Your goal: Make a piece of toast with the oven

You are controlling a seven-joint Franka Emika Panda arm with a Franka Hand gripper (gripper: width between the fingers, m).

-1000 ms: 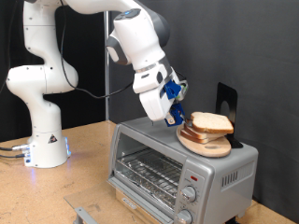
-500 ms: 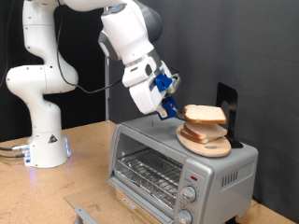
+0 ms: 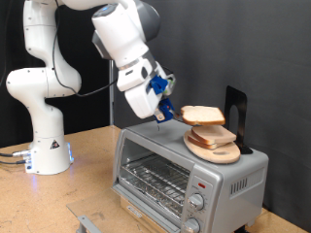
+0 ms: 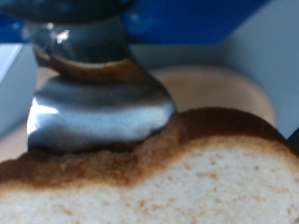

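Observation:
My gripper [image 3: 175, 114] is half open around the piece of toast [image 3: 204, 116], a pale slice with a brown crust, and holds it by one edge in the air above the round wooden board [image 3: 216, 150]. Two other bread slices lie on that board on top of the oven [image 3: 185, 175], silver-grey with a glass door folded down open, a wire rack inside and two knobs. In the wrist view the toast [image 4: 187, 182] fills the lower half of the frame, with a metal finger [image 4: 98, 103] pressed on its crust.
A black upright stand [image 3: 234, 110] sits at the back of the oven top, to the exterior view's right of the board. The arm's white base [image 3: 44, 146] stands on the wooden table [image 3: 58, 199] at the exterior view's left. The open oven door's grey handle shows at the front.
The gripper has lifted the top slice off the stack on the board and moved up and towards the exterior view's left with it. The other two slices stay on the board.

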